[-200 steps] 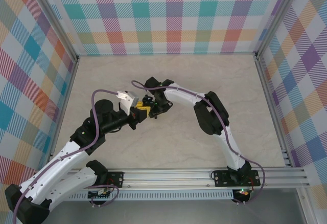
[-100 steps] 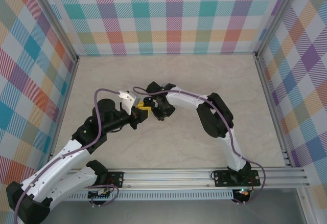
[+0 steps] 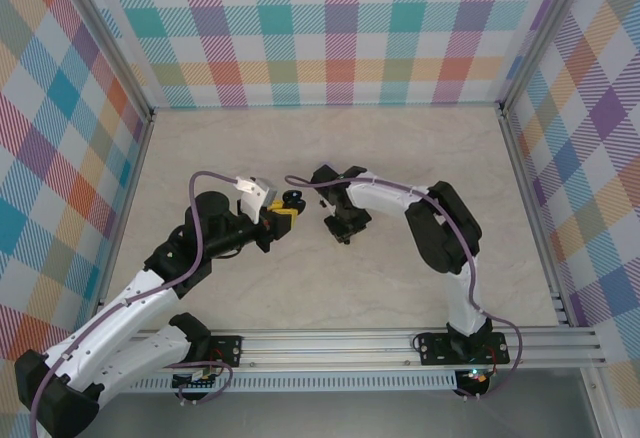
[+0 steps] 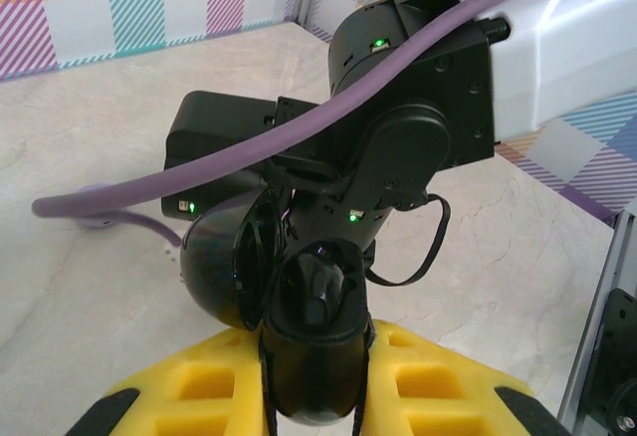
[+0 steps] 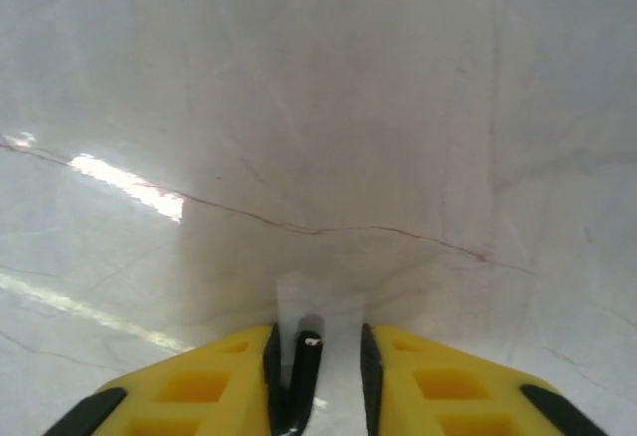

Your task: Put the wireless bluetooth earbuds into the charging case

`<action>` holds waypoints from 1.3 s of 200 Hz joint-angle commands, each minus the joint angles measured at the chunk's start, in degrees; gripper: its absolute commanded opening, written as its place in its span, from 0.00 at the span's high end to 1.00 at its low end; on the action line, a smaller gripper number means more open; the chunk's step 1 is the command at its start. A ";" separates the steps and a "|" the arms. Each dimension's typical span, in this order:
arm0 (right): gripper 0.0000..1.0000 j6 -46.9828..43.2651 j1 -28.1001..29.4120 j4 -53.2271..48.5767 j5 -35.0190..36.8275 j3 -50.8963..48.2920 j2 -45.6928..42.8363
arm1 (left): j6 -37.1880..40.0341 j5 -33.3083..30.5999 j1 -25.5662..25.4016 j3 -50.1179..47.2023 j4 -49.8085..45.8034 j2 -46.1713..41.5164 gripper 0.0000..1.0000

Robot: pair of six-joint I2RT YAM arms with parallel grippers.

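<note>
1. The left tool [image 3: 285, 214], with yellow ribbed fingers, is clamped shut on a glossy black round charging case [image 4: 314, 331]. It holds the case out in front of the left arm, near the middle of the pale marbled tabletop [image 3: 430, 158].
2. The case's lid [image 4: 221, 267] is hinged open and stands to the left in the left wrist view.
3. The right tool [image 3: 343, 228] points down at the tabletop, near the case on its right and apart from it.
4. In the right wrist view the right tool's yellow fingers [image 5: 224, 386] stand slightly apart.
5. A small black stemmed earbud [image 5: 304, 364] stands upright between them. It leans against the left-hand pad, with a clear gap to the other, so it is not pinched.
6. I cannot tell whether the earbud's lower end touches the tabletop.
7. A purple cable [image 4: 299, 132] runs across the right arm's black wrist behind the case.
</note>
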 commanded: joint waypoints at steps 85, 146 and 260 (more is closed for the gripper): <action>0.68 2.62 -0.26 0.65 -12.68 -4.17 -10.60 | -0.88 1.37 -0.58 2.08 1.03 0.50 0.81; 0.82 5.56 -1.04 -2.24 -4.23 -5.77 -7.64 | -0.92 1.32 -0.63 2.15 0.60 0.67 0.81; 0.84 8.80 -1.03 1.94 -9.61 -4.96 -2.14 | -0.75 1.02 -0.57 1.86 0.59 0.64 0.81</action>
